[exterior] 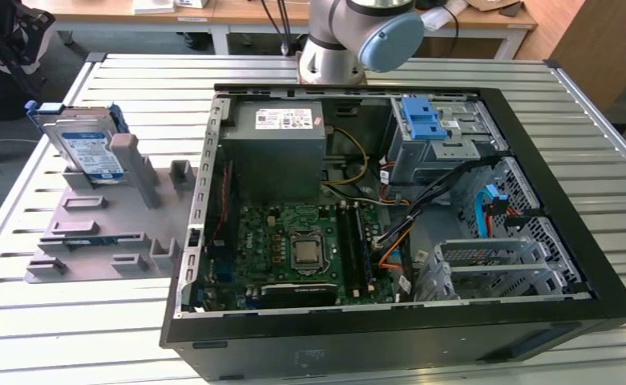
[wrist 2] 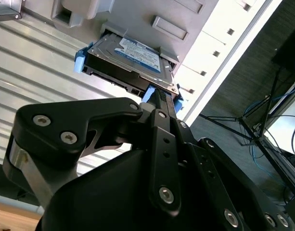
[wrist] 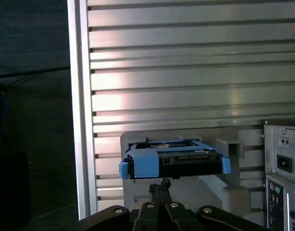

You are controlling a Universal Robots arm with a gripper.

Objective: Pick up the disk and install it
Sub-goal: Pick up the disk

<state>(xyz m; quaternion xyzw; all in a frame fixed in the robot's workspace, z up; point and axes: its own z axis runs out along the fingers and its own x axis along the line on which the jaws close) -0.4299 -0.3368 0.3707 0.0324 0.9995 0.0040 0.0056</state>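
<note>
Exterior view: the disk (exterior: 86,148) stands on edge, label showing, in a grey holder (exterior: 98,233) on the slatted table (exterior: 78,321). It is on the exterior view's left of the open computer case (exterior: 377,345). The arm base (exterior: 340,36) is at the case's far side.

Second wrist view: the gripper (wrist 2: 158,96), a black linkage, points its tips toward the disk's (wrist 2: 133,55) blue-railed edge.

First wrist view: the gripper (wrist: 161,185) has its fingers drawn together with nothing between them. The disk (wrist: 173,161) sits in the holder beyond the tips.

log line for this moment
silver hard drive with blue rails: upright in grey holder | black tool: at its edge, contact unclear | not installed
</note>
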